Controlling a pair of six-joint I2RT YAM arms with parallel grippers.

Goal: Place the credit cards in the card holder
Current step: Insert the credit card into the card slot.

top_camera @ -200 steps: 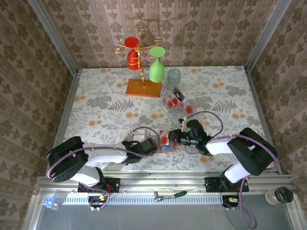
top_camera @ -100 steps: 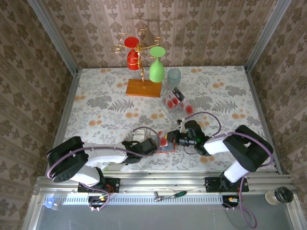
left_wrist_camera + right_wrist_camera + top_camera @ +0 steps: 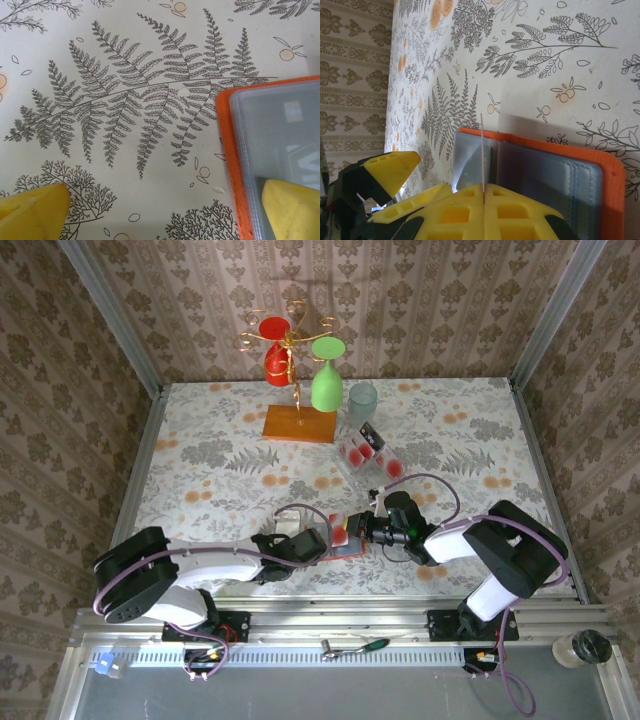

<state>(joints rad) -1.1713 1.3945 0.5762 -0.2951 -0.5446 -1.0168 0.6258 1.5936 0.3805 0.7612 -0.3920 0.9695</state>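
The card holder point(image 3: 347, 550) lies open near the front edge, orange with grey plastic sleeves point(image 3: 555, 175). My right gripper point(image 3: 484, 192) is shut on one credit card point(image 3: 483, 150), seen edge-on and standing upright over the holder's left sleeve. In the top view the right gripper point(image 3: 353, 530) holds this card point(image 3: 340, 529) just above the holder. My left gripper point(image 3: 162, 215) is open; one yellow fingertip point(image 3: 292, 207) rests on the holder's sleeve point(image 3: 280, 130), the other point(image 3: 32, 212) is over the tablecloth. More credit cards point(image 3: 368, 452) lie spread at mid-table.
A glass rack on an orange wooden base point(image 3: 300, 424) stands at the back with a red glass point(image 3: 276, 358) and a green glass point(image 3: 327, 380) hanging. A clear glass point(image 3: 361, 400) stands beside it. Patterned walls close in the table.
My right gripper has shifted a little left with the card, closer to the left gripper over the holder. The left arm has stayed put.
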